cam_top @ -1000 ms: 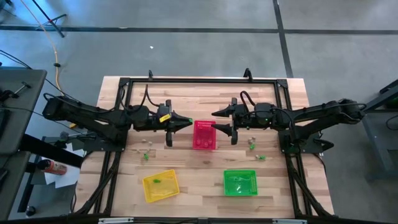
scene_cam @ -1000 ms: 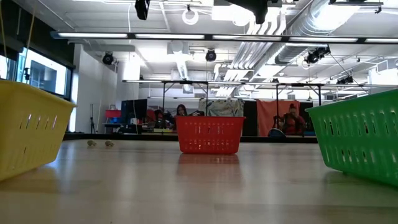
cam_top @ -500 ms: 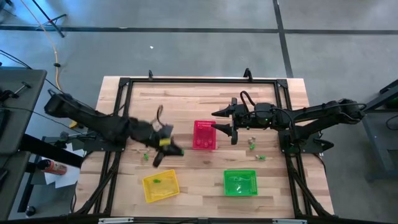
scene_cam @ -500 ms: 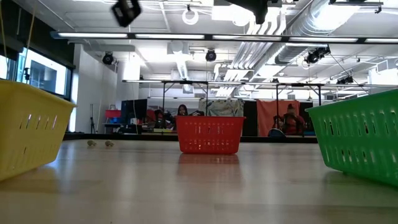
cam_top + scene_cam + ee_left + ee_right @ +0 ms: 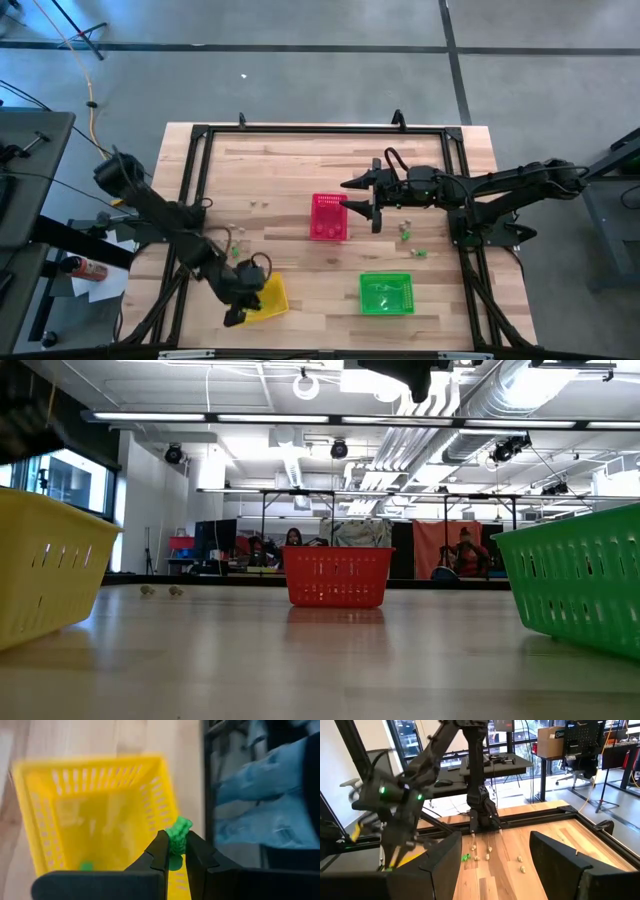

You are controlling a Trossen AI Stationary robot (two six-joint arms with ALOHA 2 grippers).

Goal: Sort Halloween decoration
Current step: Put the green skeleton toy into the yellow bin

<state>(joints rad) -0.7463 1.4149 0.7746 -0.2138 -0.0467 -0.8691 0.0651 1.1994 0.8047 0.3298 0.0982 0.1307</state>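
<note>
L gripper (image 5: pixel 173 851) clamps green trinket (image 5: pixel 177 834) right over yellow basket (image 5: pixel 45 795), drop lies straight below; R gripper (image 5: pixel 365 201) idle, fingers apart.

Left claw (image 5: pixel 173 851) above basket (image 5: pixel 262 298); right claw (image 5: pixel 362 199) beside another basket (image 5: pixel 329 218).

High view: mounted overhead, aimed straight down, whole light wooden slatted table (image 5: pixel 321 186) framed. Low view: set at table-top height, aimed level across the table into the room. Shared by both: yellow mesh basket (image 5: pixel 45 565), pink-red mesh basket (image 5: pixel 329 217), green mesh basket (image 5: pixel 386 293). Left wrist view: aimed down, close onto the yellow basket. Right wrist view: aimed across the table at the left arm; table frame and yellow basket shared with high view.
</note>
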